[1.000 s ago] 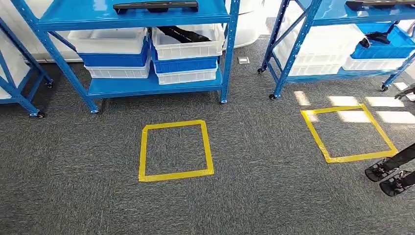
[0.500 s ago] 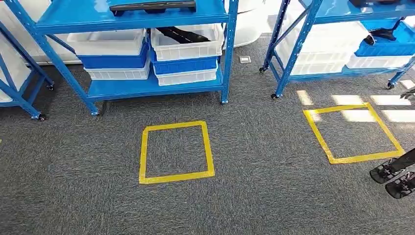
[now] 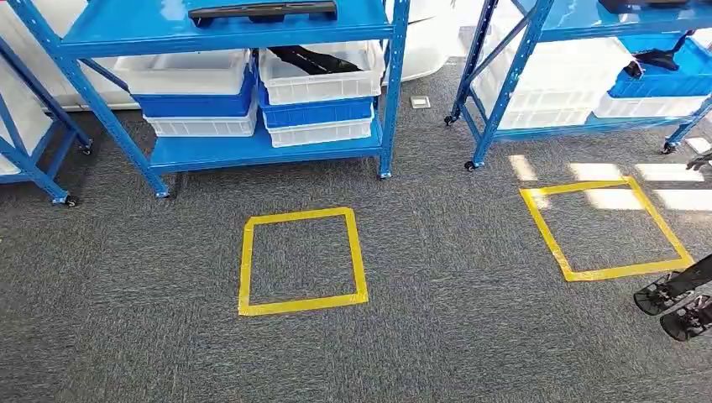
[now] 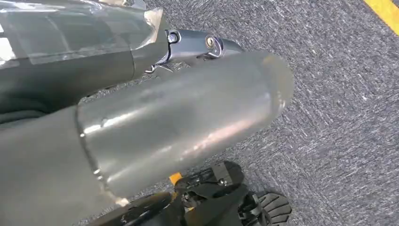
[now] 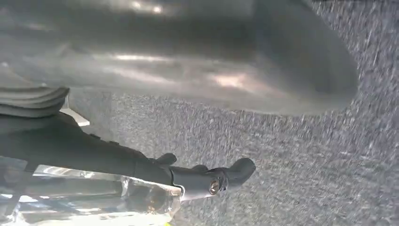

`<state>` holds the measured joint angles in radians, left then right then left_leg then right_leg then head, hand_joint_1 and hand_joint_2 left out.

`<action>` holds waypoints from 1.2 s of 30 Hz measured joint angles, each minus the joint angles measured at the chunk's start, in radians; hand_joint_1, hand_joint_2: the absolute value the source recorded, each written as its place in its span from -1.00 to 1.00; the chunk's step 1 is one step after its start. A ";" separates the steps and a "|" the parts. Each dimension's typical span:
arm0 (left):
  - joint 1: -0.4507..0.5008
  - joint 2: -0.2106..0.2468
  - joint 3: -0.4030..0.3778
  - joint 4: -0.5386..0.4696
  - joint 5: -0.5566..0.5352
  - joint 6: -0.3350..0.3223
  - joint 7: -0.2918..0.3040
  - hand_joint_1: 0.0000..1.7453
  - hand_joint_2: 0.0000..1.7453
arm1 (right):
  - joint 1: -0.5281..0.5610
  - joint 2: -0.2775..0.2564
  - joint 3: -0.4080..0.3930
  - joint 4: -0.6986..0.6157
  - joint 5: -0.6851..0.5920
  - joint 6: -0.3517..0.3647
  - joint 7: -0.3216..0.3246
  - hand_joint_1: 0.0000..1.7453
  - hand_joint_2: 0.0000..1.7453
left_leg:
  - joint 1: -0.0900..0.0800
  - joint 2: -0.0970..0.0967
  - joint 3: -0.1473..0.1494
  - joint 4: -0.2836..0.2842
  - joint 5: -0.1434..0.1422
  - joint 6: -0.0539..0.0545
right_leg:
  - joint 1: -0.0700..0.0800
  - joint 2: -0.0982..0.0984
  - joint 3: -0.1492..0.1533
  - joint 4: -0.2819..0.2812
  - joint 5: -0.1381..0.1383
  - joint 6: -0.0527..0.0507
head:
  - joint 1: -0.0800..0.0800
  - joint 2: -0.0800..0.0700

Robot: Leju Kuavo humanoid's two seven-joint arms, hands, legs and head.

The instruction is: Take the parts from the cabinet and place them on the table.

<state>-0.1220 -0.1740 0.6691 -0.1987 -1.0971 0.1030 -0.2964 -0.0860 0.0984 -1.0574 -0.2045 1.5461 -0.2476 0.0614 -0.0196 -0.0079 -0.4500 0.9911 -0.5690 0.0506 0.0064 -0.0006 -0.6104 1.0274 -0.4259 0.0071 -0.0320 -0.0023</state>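
Long black parts lie in the blue racks ahead in the head view: one [image 3: 262, 10] on the upper shelf of the left rack [image 3: 252, 149], another [image 3: 315, 60] in a white bin [image 3: 321, 82] below it. A third black part [image 3: 657, 60] sits in a blue bin [image 3: 663, 80] on the right rack [image 3: 579, 126]. My left hand [image 4: 188, 122] hangs over the grey carpet, thick thumb and a dark finger [image 4: 197, 43] stretched out, nothing in it. Hanging the same way, my right hand [image 5: 197, 80] has a finger [image 5: 211, 181] extended and holds nothing.
Two yellow tape squares mark the carpet, one [image 3: 302, 260] before the left rack, one [image 3: 604, 227] before the right rack. Stacked white and blue bins [image 3: 197, 92] fill the lower shelf. Black wheeled feet [image 3: 676, 304] stand at the right edge. Another rack's leg [image 3: 34, 168] stands far left.
The whole picture shifted slightly a second ago, so the camera moved; since half a second ago it is still. Nothing on the racks moved.
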 joint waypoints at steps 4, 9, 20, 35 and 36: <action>0.000 0.000 0.000 0.000 0.000 0.000 0.003 -1.00 -1.00 | 0.000 0.000 0.002 0.000 0.001 0.006 -0.003 -1.00 -1.00 | 0.000 0.000 0.000 0.000 0.000 0.000 | 0.000 0.000 0.000 0.000 0.000 0.000 | 0.000 0.000; -0.001 0.002 0.000 0.000 -0.003 -0.005 0.011 -1.00 -1.00 | 0.001 0.001 0.007 0.000 0.003 0.014 -0.008 -1.00 -1.00 | -0.006 0.000 0.001 -0.007 0.007 0.003 | -0.001 0.000 0.004 -0.007 0.002 -0.004 | 0.000 0.000; -0.001 0.002 0.000 0.000 -0.004 -0.006 0.014 -1.00 -1.00 | 0.001 0.000 0.013 0.000 0.009 0.015 -0.013 -1.00 -1.00 | -0.005 0.001 -0.001 -0.008 0.007 0.004 | 0.000 0.000 0.005 -0.011 0.004 -0.001 | 0.000 0.000; 0.000 0.001 0.000 0.000 -0.004 -0.006 0.018 -1.00 -1.00 | 0.001 -0.001 0.020 0.000 0.015 0.029 -0.024 -1.00 -1.00 | -0.006 0.001 0.001 -0.015 0.006 0.004 | 0.000 0.000 0.013 -0.025 0.004 -0.001 | 0.000 0.000; 0.000 0.002 0.000 0.000 -0.004 -0.006 0.018 -1.00 -1.00 | 0.002 0.002 0.021 0.001 0.015 0.030 -0.024 -1.00 -1.00 | -0.013 0.000 0.002 -0.011 0.005 0.009 | -0.008 -0.001 0.016 -0.035 0.010 0.008 | -0.001 0.000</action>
<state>-0.1221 -0.1724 0.6691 -0.1984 -1.1013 0.0973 -0.2781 -0.0844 0.1000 -1.0361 -0.2037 1.5610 -0.2178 0.0374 -0.0325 -0.0078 -0.4480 0.9797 -0.5638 0.0593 -0.0018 -0.0019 -0.5944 0.9921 -0.4164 0.0156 -0.0328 -0.0023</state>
